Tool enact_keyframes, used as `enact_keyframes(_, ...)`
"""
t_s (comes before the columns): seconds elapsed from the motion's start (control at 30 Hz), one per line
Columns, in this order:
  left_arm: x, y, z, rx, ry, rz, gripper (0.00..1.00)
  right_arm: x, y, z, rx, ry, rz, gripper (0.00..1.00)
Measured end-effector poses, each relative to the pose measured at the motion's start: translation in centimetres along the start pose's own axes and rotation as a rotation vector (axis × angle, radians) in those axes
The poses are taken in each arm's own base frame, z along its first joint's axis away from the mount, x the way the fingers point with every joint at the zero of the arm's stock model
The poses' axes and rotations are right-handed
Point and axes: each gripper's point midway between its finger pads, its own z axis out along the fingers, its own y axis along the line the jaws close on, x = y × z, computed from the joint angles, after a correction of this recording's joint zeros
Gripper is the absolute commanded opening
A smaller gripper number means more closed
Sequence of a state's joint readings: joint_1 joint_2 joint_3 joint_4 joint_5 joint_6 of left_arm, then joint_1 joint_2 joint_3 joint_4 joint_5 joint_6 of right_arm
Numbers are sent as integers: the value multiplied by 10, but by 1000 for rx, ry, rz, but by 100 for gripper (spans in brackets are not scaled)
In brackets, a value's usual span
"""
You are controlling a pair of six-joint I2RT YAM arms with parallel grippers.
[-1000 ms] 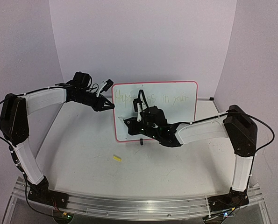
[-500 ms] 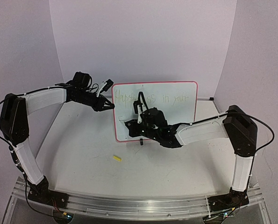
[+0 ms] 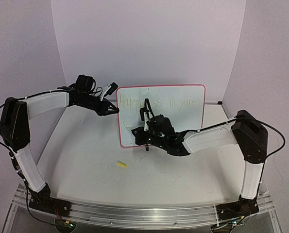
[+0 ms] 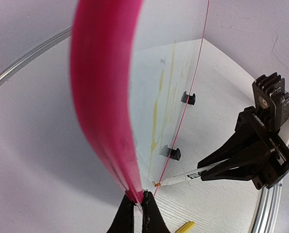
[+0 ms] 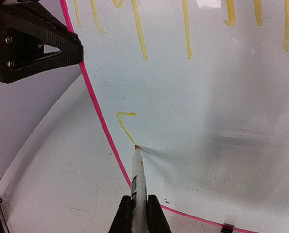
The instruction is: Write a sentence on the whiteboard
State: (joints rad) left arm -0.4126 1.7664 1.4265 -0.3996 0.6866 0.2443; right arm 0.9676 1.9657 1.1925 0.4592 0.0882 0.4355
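We write on the upright whiteboard (image 3: 183, 128).
The left gripper (image 4: 135, 213) pinches its left edge; the right gripper (image 5: 139, 213) clamps a marker (image 5: 136, 167) at its lower left; the sentence (image 3: 159, 103) has one line, second barely begun.

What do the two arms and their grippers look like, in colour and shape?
The left arm and the right arm both have white link covers between bulky black joints, and thin black cables run along them. The left gripper and the right gripper are matte black, with angular, tapering fingers and small screws showing. No markings are legible.
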Motion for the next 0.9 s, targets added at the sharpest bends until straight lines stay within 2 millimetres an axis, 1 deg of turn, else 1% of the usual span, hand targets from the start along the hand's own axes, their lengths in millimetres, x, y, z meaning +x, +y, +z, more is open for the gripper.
enact_keyframes(0.13,0,0,0,0,0,0,0,0,-3,-4,6,-1,0,0)
enact_keyframes(0.27,0,0,0,1,0,0,0,-2,-6,-12,5,-8,-5,0)
enact_keyframes(0.33,0,0,0,1,0,0,0,-7,-4,-18,-3,-19,-9,0)
enact_keyframes(0.5,0,0,0,1,0,0,0,-28,3,-27,-23,-67,-19,0)
enact_keyframes(0.63,0,0,0,1,0,0,0,-34,5,-27,-21,-81,-32,0)
enact_keyframes(0.9,0,0,0,1,0,0,0,-54,5,-25,-14,-114,-26,0)
